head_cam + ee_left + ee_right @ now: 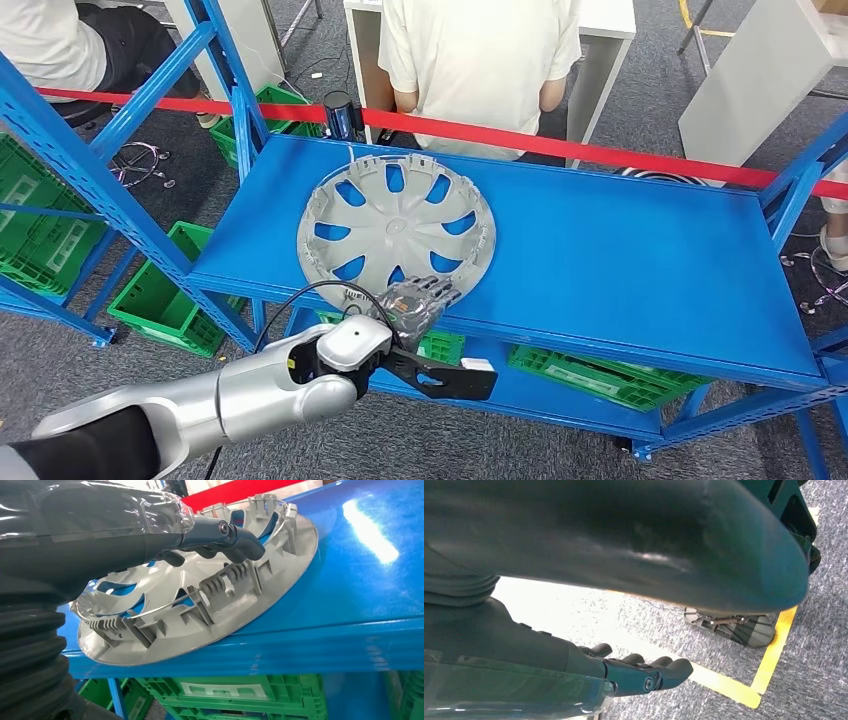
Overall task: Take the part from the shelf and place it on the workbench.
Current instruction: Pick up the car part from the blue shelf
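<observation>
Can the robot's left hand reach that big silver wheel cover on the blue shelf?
Probably yes. The left hand is already at the near edge of the wheel cover, fingers over its rim, with nothing in between.

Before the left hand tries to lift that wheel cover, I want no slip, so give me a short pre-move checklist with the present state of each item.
1. Wheel cover lies flat on the blue shelf, ribbed side up: ok.
2. Its near rim sticks out past the shelf's front edge, giving room to grip: ok.
3. Left hand is at that near rim: ok.
4. Fingers closed on the rim: not ok, they curl above it in the left wrist view.
5. Right hand hangs over the floor, holding nothing: ok.
6. Workbench free to receive it: cannot tell.
</observation>
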Motion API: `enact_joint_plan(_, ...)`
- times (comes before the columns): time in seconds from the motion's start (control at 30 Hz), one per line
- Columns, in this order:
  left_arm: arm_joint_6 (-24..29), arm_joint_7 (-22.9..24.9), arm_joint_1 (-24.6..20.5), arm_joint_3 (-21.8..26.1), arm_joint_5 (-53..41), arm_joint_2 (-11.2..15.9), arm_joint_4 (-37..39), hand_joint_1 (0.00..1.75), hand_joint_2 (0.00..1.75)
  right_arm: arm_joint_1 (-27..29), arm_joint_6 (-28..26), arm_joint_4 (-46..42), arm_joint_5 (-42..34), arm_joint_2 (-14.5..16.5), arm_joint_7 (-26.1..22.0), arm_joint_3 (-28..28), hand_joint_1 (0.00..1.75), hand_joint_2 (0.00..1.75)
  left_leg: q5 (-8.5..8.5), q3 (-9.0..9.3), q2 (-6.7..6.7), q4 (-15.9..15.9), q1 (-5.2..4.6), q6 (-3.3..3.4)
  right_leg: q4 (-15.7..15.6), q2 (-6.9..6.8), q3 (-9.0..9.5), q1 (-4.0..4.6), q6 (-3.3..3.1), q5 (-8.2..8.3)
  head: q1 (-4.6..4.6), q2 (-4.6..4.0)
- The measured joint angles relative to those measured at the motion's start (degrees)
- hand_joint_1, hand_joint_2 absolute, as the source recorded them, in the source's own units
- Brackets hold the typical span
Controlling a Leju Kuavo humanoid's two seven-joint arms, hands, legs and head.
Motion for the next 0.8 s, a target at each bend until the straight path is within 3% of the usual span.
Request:
enact_joint_plan(0.3, -2.99, 0.22, -0.79, -1.61, 0.39, 0.04, 1.33, 0.00, 1.75, -0.01, 0.10, 0.00, 0.15, 0.00, 0.31, 0.05, 0.00, 0.00, 0.00, 0.00, 0.07, 0.00, 0.00, 0.00, 0.00, 0.01, 0.00, 0.00, 0.00, 0.00, 0.01, -0.01)
enact_joint_plan(0.43, -0.59, 0.27, -0.94, -2.41, -0.75, -0.02, 2.75, 0.00, 1.75, -0.11, 0.08, 0.00, 0.16, 0.00, 0.46, 0.10, 0.00, 0.00, 0.00, 0.01, 0.13, 0.00, 0.00, 0.00, 0.00, 0.03, 0.00, 0.00, 0.00, 0.00, -0.01, 0.00)
enact_joint_plan(0.5, 3.94, 0.26, -0.82, -2.66, -2.22, -0.23, 3.81, 0.00, 1.75, -0.11, -0.01, 0.00, -0.04, 0.00, 0.46, 0.10, 0.00, 0.00, 0.00, 0.02, 0.15, 0.00, 0.00, 0.00, 0.00, 0.04, 0.00, 0.00, 0.01, 0.01, 0.00, 0.00)
enact_joint_plan(0.63, 17.93, -0.58, -0.24, -2.22, -6.56, -1.43, 5.53, 0.00, 1.75, 0.26, -0.66, 0.01, -0.85, 0.00, 0.09, 0.09, 0.00, 0.00, 0.00, 0.02, 0.11, 0.00, 0.00, 0.00, 0.00, 0.04, 0.00, 0.00, 0.02, 0.02, 0.01, -0.01)
enact_joint_plan(0.8, 29.83, -5.16, 0.95, -1.30, -13.23, -3.19, 6.16, 0.00, 1.75, 0.97, -1.16, 0.01, -1.20, 0.00, -0.34, 0.07, 0.00, 0.00, 0.00, 0.00, 0.12, 0.00, 0.00, 0.01, -0.01, 0.04, 0.00, -0.01, 0.02, 0.02, 0.01, 0.00)
